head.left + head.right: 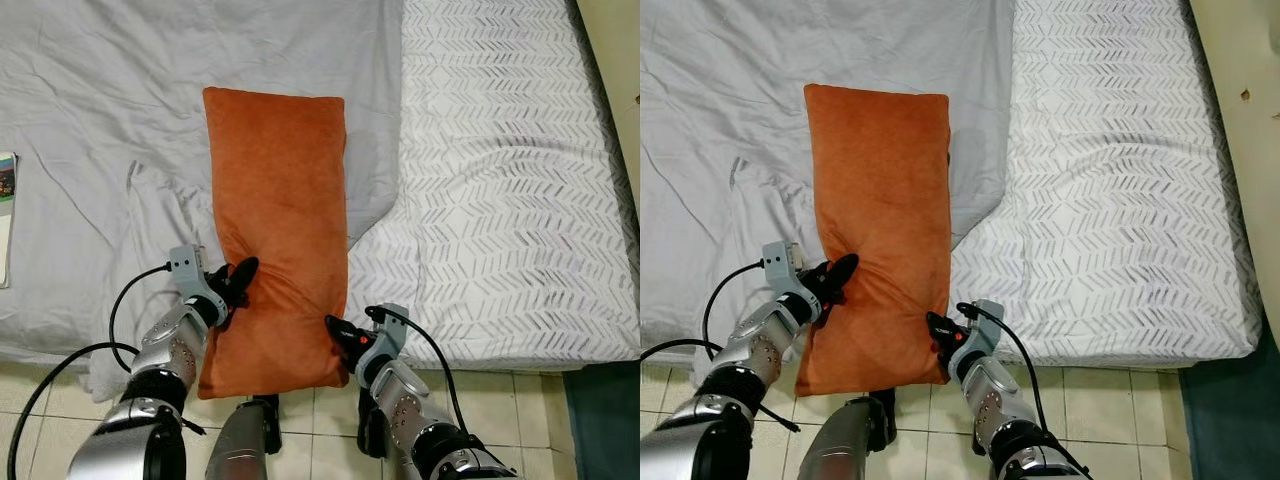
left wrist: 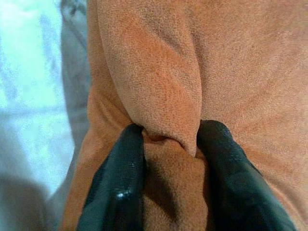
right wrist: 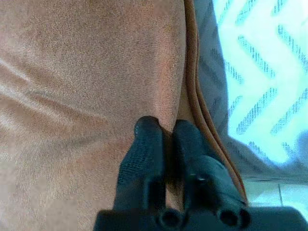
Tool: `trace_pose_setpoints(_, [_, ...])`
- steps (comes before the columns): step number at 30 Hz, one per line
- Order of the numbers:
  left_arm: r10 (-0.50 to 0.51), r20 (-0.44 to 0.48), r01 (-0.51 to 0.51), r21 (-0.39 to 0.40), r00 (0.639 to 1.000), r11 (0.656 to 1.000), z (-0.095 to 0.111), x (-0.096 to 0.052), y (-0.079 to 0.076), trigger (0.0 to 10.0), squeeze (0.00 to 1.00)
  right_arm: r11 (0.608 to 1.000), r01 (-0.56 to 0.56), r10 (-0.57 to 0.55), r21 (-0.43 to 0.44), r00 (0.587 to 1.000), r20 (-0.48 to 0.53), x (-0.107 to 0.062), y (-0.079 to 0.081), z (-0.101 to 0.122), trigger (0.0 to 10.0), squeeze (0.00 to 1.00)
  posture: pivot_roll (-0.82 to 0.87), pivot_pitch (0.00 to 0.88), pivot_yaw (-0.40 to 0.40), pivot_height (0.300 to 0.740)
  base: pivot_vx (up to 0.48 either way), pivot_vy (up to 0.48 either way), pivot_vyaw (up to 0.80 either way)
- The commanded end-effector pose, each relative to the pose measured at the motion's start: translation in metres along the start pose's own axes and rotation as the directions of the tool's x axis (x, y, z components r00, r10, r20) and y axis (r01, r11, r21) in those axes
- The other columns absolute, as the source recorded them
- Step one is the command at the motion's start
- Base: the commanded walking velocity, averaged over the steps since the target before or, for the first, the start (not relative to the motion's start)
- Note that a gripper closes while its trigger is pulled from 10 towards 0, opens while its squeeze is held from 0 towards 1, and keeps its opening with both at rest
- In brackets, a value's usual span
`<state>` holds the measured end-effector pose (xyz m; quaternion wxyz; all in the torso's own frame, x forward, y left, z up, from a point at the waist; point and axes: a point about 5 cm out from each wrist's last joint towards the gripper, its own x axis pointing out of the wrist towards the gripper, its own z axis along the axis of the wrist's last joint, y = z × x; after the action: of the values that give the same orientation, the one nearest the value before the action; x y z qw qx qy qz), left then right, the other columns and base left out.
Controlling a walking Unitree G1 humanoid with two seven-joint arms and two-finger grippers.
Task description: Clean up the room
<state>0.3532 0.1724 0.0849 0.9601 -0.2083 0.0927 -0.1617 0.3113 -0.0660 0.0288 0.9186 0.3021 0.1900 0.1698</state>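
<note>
In the left eye view, an orange pillow (image 1: 277,230) lay lengthwise on the bed (image 1: 520,180), its near end hanging over the bed edge above the tiled floor (image 1: 330,405). The left gripper (image 1: 237,283) pinched its left side, and the right gripper (image 1: 338,330) held its right edge near the lower corner. The pillow seemed not yet put in place, so the tidying looked only begun.

In the left wrist view, the fingers (image 2: 118,187) were closed on a fold of fabric.

In the right wrist view, the fingers (image 3: 144,154) were nearly together, clamping the pillow beside its seam.
</note>
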Motion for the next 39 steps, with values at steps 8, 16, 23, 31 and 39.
trace_pose_setpoints(8, [0.057, -0.198, -0.07, -0.057, 0.979, 0.996, -0.068, -0.024, 0.0, 0.0, 0.0, 0.99, -0.042, 0.052, 0.132, 0.996, -0.072, 0.01, 0.042, -0.033, 0.0, 0.0, 0.11, 0.512, 0.026, 0.74, 0.0, 0.0, 0.0])
trace_pose_setpoints(16, [0.007, -0.121, -0.001, 0.048, 0.993, 0.999, -0.046, -0.015, -0.013, 0.0, 0.0, 0.998, -0.069, 0.07, -0.009, 0.996, 0.058, 0.017, 0.036, 0.012, 0.0, 0.0, 0.07, 0.343, 0.005, 0.74, 0.0, 0.0, 0.0])
trace_pose_setpoints(23, [-0.083, 0.059, 0.067, 0.229, 0.995, 0.971, 0.028, 0.007, -0.026, 0.0, 0.0, 0.972, -0.037, 0.113, -0.232, 0.939, 0.325, 0.008, 0.033, 0.096, 0.0, 0.0, 0.0, 0.111, 0.005, 0.74, 0.0, 0.0, 0.0])
trace_pose_setpoints(31, [-0.172, 0.105, 0.124, 0.355, 0.979, 0.926, 0.053, 0.017, -0.049, 0.0, 0.0, 0.927, 0.122, 0.093, -0.353, 0.84, 0.535, -0.032, 0.024, 0.149, 0.0, 0.0, -0.04, 0.0, 0.033, 0.74, 0.0, 0.0, 0.0])
trace_pose_setpoints(39, [-0.204, 0.039, 0.172, 0.399, 0.978, 0.901, 0.03, 0.025, -0.068, 8.2, 0.0, 0.913, 0.244, -0.014, -0.326, 0.819, 0.574, -0.063, 0.008, 0.142, 0.0, 0.0, -0.08, 0.0, 0.064, 0.74, 0.0, 0.0, 0.0])
